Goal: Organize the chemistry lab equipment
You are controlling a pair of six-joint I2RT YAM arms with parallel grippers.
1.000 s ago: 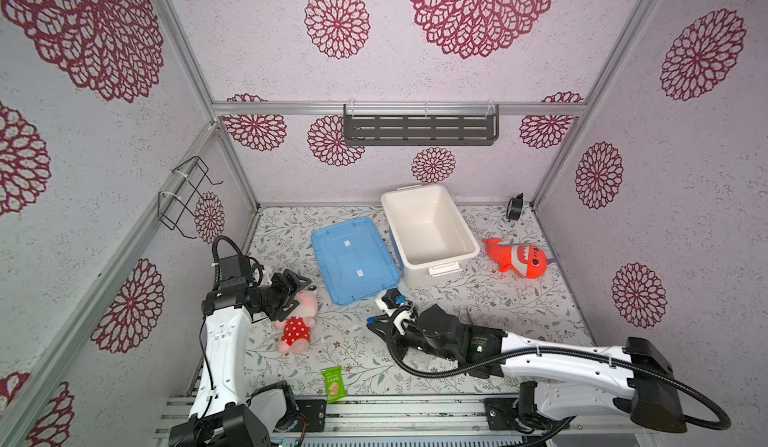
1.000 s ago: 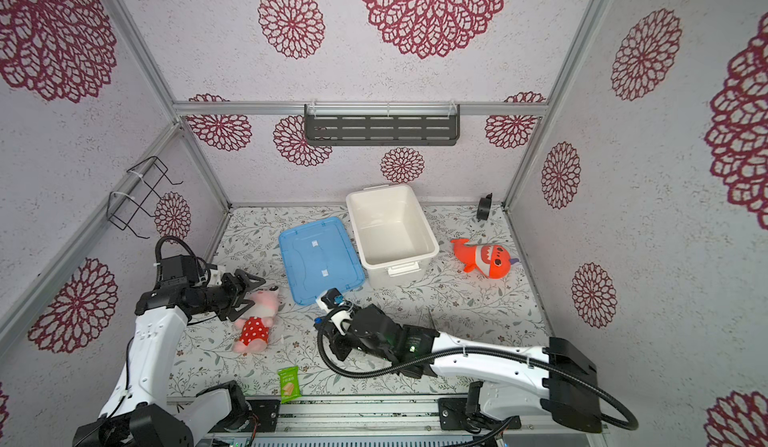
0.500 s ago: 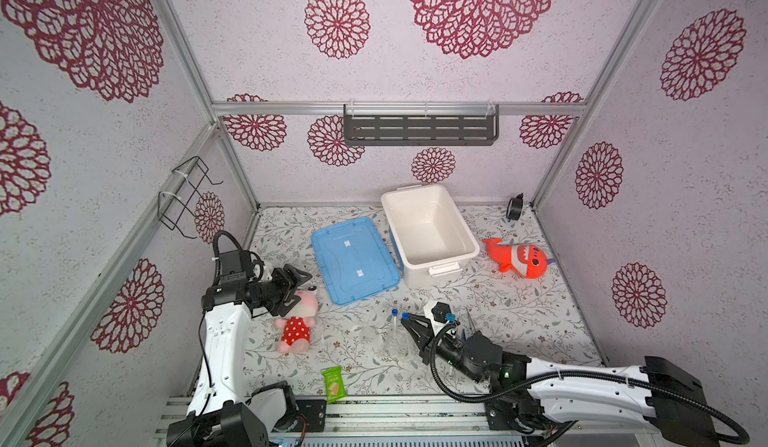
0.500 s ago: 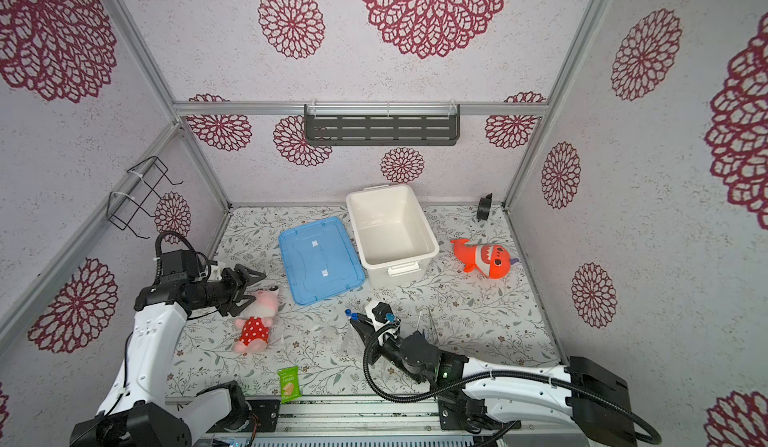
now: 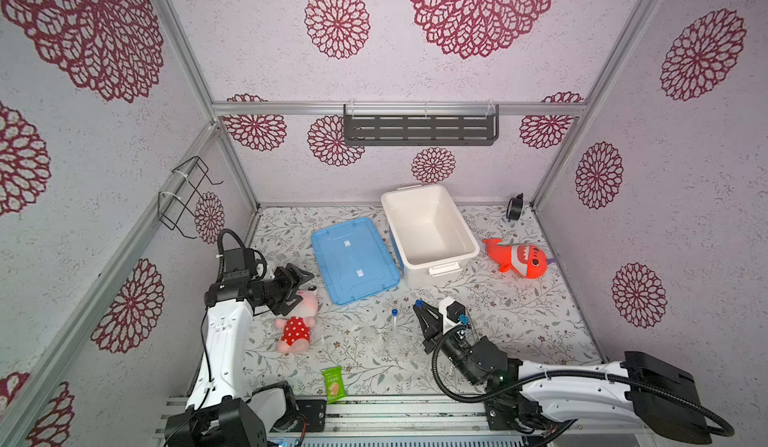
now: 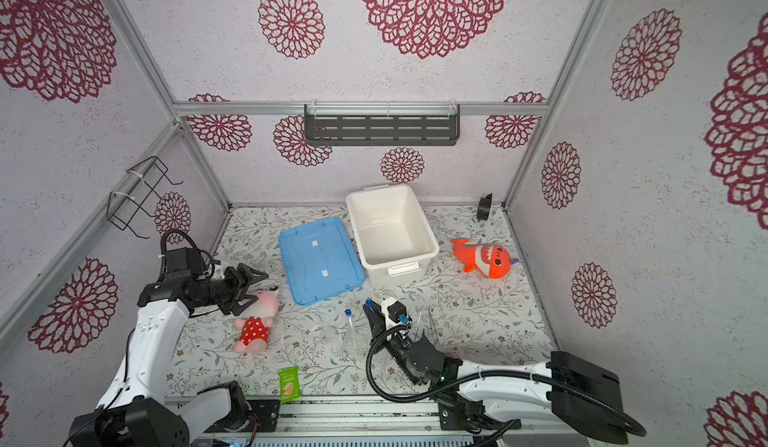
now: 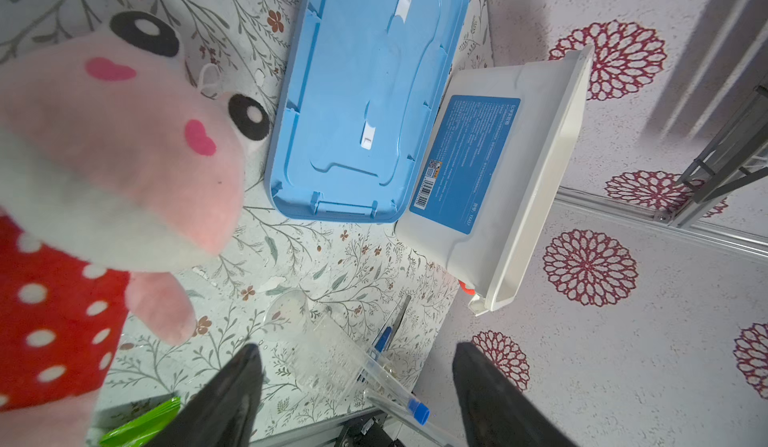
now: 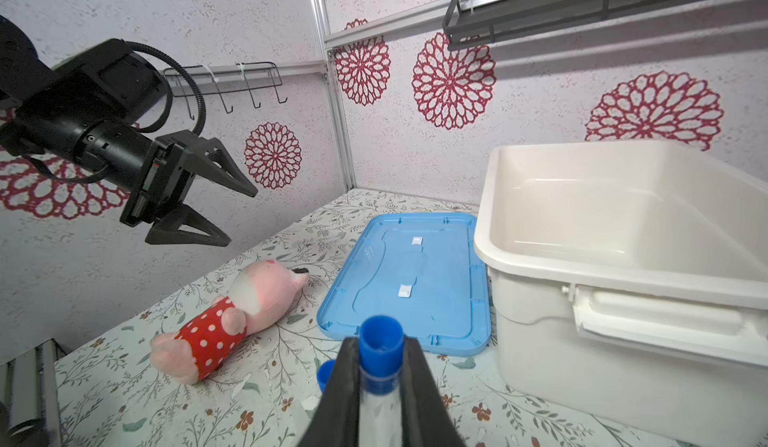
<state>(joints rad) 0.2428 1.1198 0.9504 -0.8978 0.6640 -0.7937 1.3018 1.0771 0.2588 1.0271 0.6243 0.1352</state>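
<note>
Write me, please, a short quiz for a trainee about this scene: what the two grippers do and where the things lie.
1. True or false: the right gripper is shut on a tube with a blue cap.
2. Choose one: which thing is nearest to the open left gripper?
A) the pink plush
B) the green packet
C) the orange plush
3. Fill in the missing word: the blue lid lies flat beside the white ___, which holds nothing.

Key
1. True.
2. A.
3. bin.
</note>
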